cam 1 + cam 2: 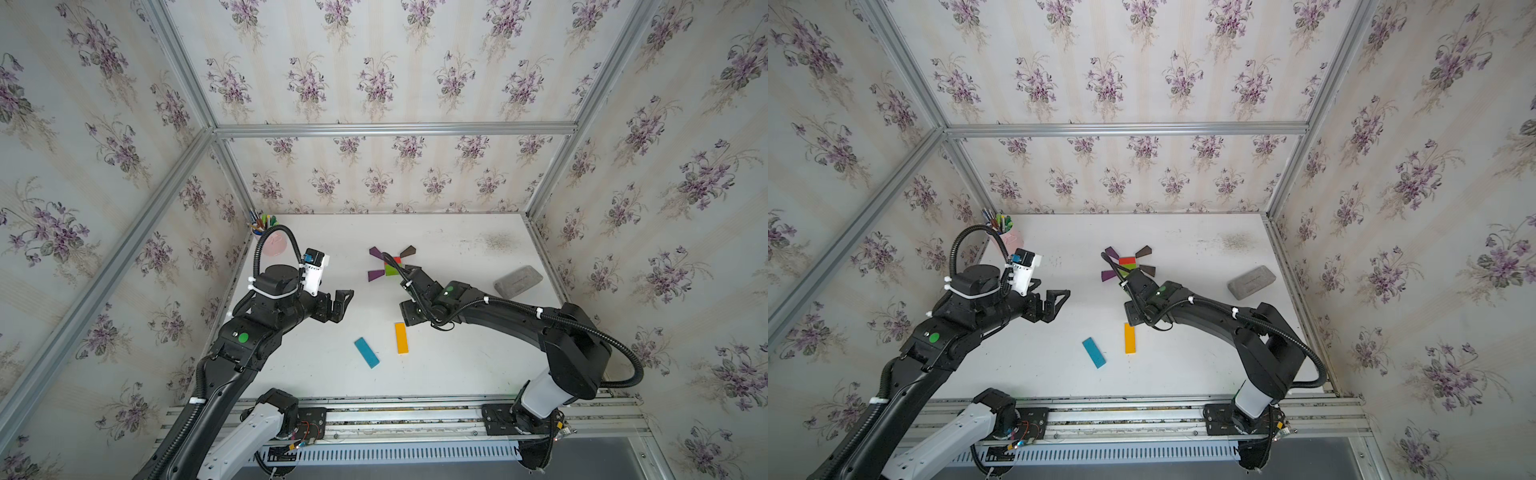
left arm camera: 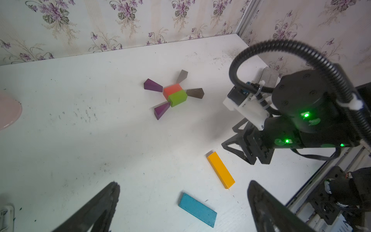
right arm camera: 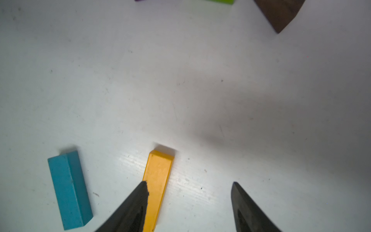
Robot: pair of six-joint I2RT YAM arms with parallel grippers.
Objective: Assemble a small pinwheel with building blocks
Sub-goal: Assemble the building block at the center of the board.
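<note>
Six pieces are already down as the head of the pinwheel (image 2: 174, 94) on the far middle of the table (image 1: 457, 365): red block (image 2: 172, 89) and green block (image 2: 177, 98) side by side as hub, purple wedges (image 2: 153, 85) (image 2: 161, 110) and brown wedges (image 2: 182, 76) (image 2: 195, 93) fanning out around it. By the look of it, the stem is the step in hand. The orange bar (image 1: 401, 338) and blue bar (image 1: 366, 352) lie loose nearer the robot, apart from each other. The right claw (image 3: 189, 182) hovers low by the orange bar's far end, jaws partly apart, gripping nothing; one finger crosses the bar, so it isn't straddled. The next move likely calls for a sideways shift to bracket the bar's narrow width. The left claw (image 2: 183, 182) gapes wide, empty. The table is white, scuffed, with dark speckling (image 1: 496, 241) towards the far right. A grey slab (image 1: 518, 281) lies at the right, a pink cup of pens (image 1: 272, 243) sits in the far left corner, and violet-sprigged wallpaper (image 1: 374, 75) on an aluminium frame (image 1: 395, 129) is all round.
</note>
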